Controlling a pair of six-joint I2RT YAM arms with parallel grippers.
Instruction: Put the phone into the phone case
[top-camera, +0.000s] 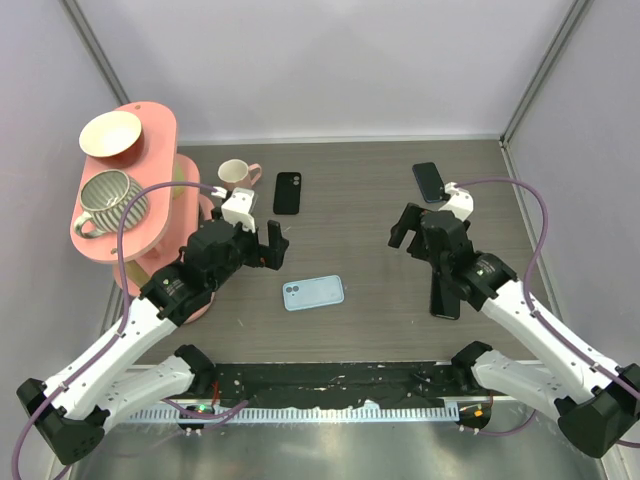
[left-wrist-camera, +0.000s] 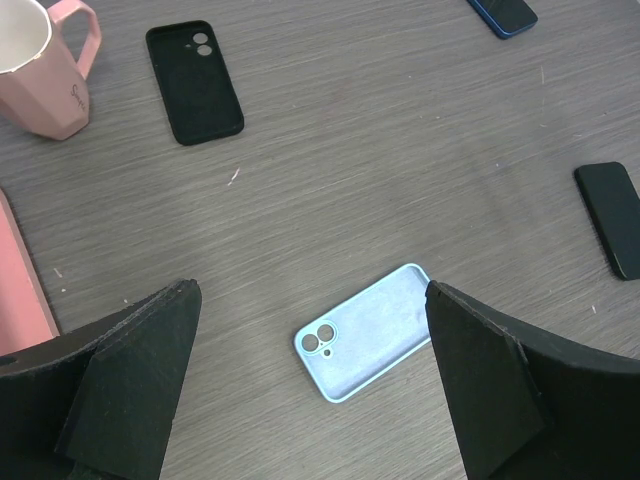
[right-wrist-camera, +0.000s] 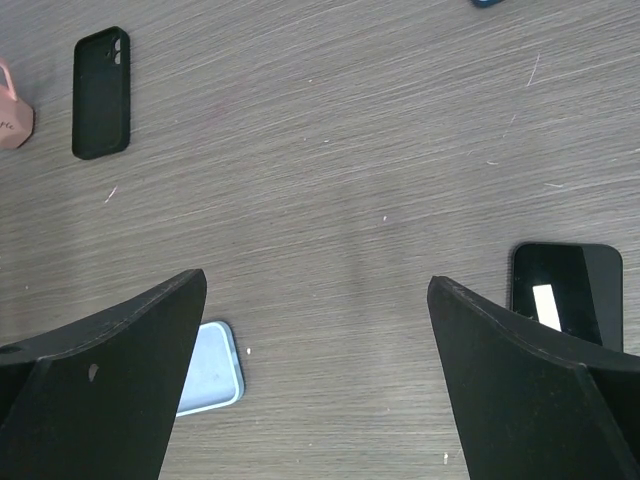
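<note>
I am seeing an empty light-blue case lying flat, open side up, near the middle of the table (top-camera: 360, 225), its camera cutout pointing toward the left arm's side. Nothing is touching it. The black case (top-camera: 287, 192) is lying flat farther back and slightly left, well apart from the light-blue one, with its camera cutout at the far end. The left gripper (top-camera: 264, 243) is hovering above the table between the two cases, left of both; its wrist view is showing the fingers (left-wrist-camera: 130, 385) spread wide with the light-blue case lying on the wood between and beyond them, nothing being pinched. The right gripper (top-camera: 408, 232) is hanging over the right half of the table, jaws likewise spread wide and holding nothing; its wrist view is catching a corner of the light-blue case at the lower left and a black phone at the right. A pink mug (top-camera: 238, 175) is standing upright just left of the black case, not touching it. A dark-blue phone (top-camera: 430, 182) is lying at the far right, and a black phone (right-wrist-camera: 567, 290) is lying near the right arm, partly hidden under it in the top view. At the left edge a pink two-tier stand (top-camera: 160, 130) is carrying a cream bowl (top-camera: 110, 133) and a striped cup (top-camera: 108, 198) on its upper tier.
</note>
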